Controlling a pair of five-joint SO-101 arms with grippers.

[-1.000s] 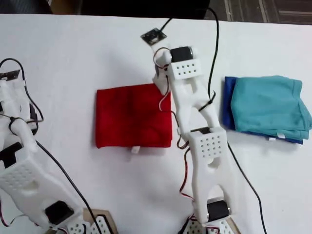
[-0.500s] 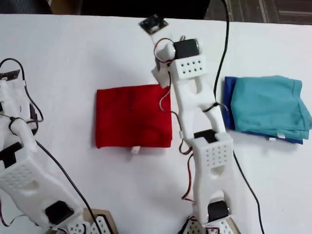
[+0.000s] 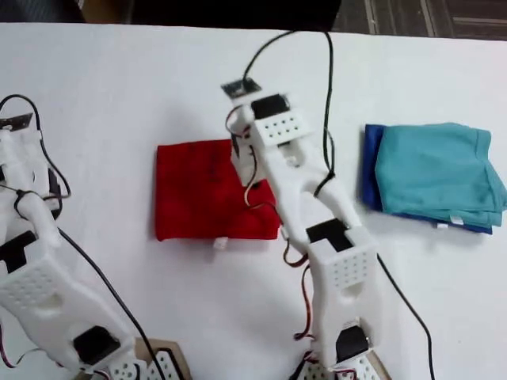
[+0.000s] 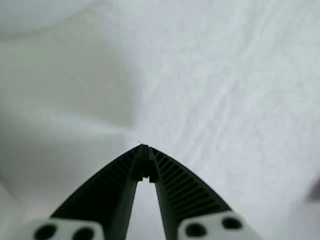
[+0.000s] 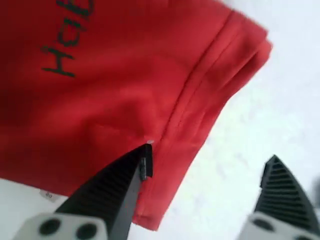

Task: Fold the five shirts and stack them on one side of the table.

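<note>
A folded red shirt (image 3: pixel 210 190) lies flat at the table's middle. At the right side a folded teal shirt (image 3: pixel 436 174) rests on a folded blue one (image 3: pixel 371 162). My right gripper (image 5: pixel 210 167) is open and straddles the red shirt's (image 5: pixel 110 85) folded edge, with one finger (image 5: pixel 125 185) over the cloth and the other over bare table. From above, this gripper (image 3: pixel 242 158) sits at the shirt's far right part. My left gripper (image 4: pixel 144 152) is shut on nothing, over bare white table; its arm (image 3: pixel 32 277) stands folded at the left edge.
The white table (image 3: pixel 119 87) has free room at the far left and along the front centre. Black cables (image 3: pixel 333 95) run from the right arm toward the far edge, and another cable (image 3: pixel 103 285) trails by the left arm.
My right arm has swung left and toward the near side, from beyond the red shirt's far right corner to over its right edge. The left arm and shirts have not moved.
</note>
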